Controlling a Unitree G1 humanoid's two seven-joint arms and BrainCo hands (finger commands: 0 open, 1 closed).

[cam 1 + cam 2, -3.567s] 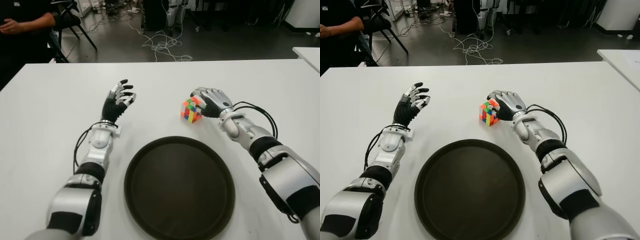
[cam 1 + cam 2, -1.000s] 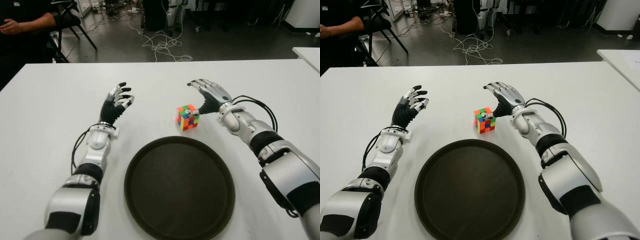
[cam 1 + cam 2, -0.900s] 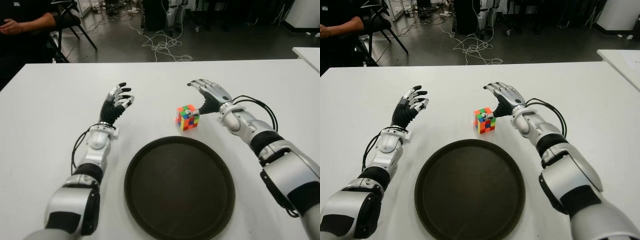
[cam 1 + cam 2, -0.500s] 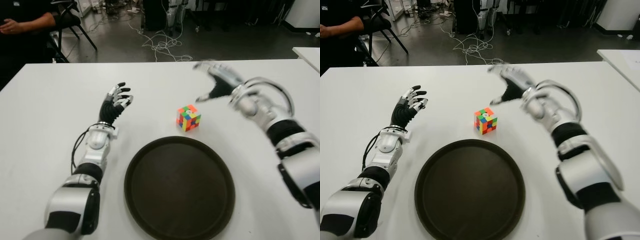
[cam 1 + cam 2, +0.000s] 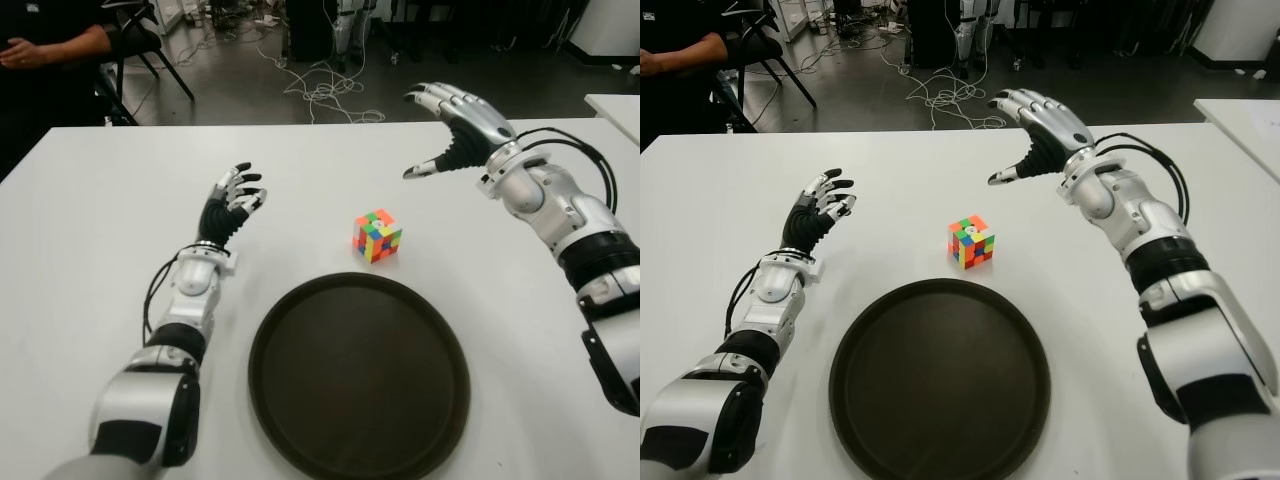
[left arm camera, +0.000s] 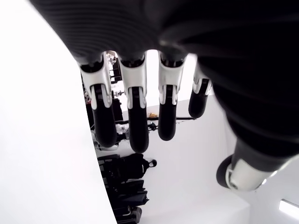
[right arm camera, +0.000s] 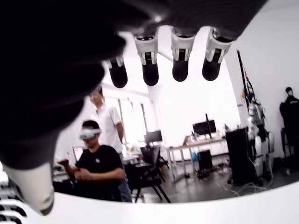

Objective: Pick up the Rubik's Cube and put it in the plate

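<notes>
Open table around the cube, plate close by.
The Rubik's Cube [image 5: 377, 235] stands alone on the white table [image 5: 90, 220], bare surface on every side; the dark plate [image 5: 358, 375] lies just nearer the robot, the right hand [image 5: 455, 125] raised beyond, the left hand [image 5: 232, 205] well aside.

A flat white table [image 5: 90, 230] is filling most of the eye views. Beyond its far edge, tangled white cables [image 5: 325, 85] are lying on the dark grey floor [image 5: 240, 95]. A person in black clothing [image 5: 45, 45] is sitting at the far left beside a black chair [image 5: 150, 45]. A second white table corner [image 5: 615, 108] is showing at the far right.

In the right wrist view, a seated person wearing a headset [image 7: 96, 161] is sitting before a standing person in a white shirt [image 7: 108, 121].
</notes>
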